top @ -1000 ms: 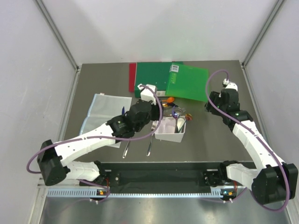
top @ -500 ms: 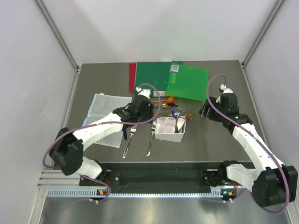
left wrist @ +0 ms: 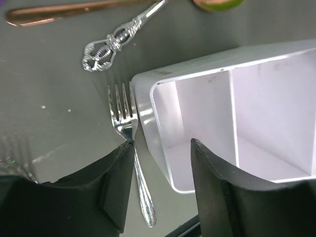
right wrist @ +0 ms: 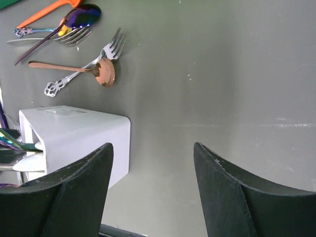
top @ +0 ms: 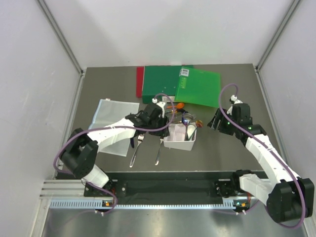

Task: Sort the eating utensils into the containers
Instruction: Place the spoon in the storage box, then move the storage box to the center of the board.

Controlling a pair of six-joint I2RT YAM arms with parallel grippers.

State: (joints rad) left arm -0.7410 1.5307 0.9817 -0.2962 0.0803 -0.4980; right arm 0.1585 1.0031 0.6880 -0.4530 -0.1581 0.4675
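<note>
A white divided bin (top: 181, 138) stands mid-table with a few utensils in its far end. My left gripper (top: 164, 126) is open and empty, low over the bin's left end (left wrist: 148, 98). A silver fork (left wrist: 126, 123) lies on the table against that wall, next to my left finger (left wrist: 113, 187). An ornate silver handle (left wrist: 106, 49) and a copper handle (left wrist: 64, 12) lie beyond. My right gripper (top: 214, 122) is open and empty, right of the bin (right wrist: 84, 131). A copper spoon (right wrist: 101, 71), a silver fork (right wrist: 112, 49), a rainbow spoon (right wrist: 81, 17) and an orange handle (right wrist: 39, 15) lie ahead of it.
Green folders (top: 182, 84) and a red one (top: 139, 81) lie at the back. A clear plastic sheet (top: 111, 123) lies at the left. Two silver forks (top: 137, 148) (top: 158, 150) lie left of the bin. A dark blue utensil (top: 131, 143) shows at the sheet's edge.
My left gripper has come down to the bin's left end. My right gripper has come forward and left toward the bin.
</note>
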